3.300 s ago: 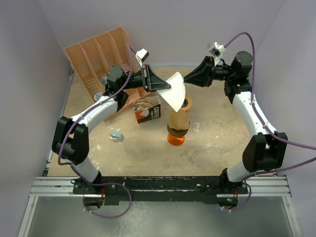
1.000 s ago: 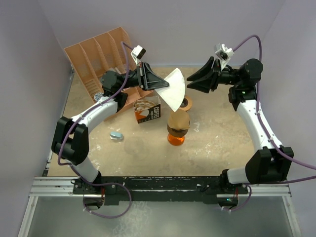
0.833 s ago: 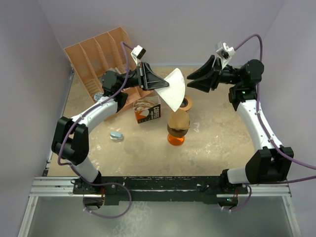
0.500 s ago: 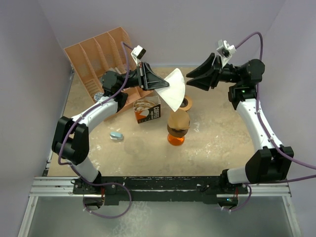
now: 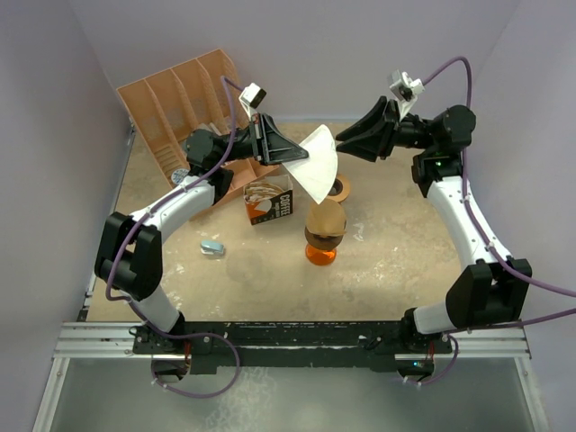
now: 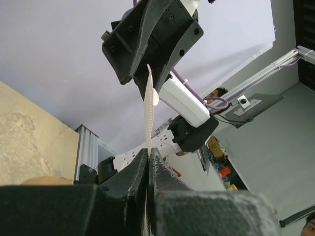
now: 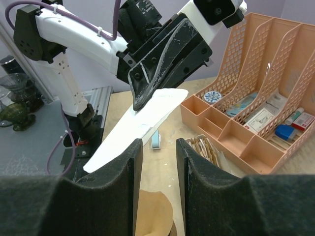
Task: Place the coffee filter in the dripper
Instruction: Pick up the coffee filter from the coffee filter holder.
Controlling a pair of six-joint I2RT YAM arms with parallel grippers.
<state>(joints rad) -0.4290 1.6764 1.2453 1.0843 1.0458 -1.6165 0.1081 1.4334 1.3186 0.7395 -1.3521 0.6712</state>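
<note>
Main worry here: my right end effector [image 5: 340, 142] is open, fingers a modest gap apart, lined up on the free corner of the coffee filter [image 5: 319, 173]. If it closes off-centre it could crease or tear the paper, or tug it out of my left end effector [image 5: 302, 159], which is clamped tight on the opposite edge. If it slips from up here, I reckon it flutters anywhere on the bench [image 5: 405, 243]. The filter's a flat white fan, unopened, thin and floppy-looking, held in the air back from the dripper [image 5: 322, 241], not touching it.
</note>
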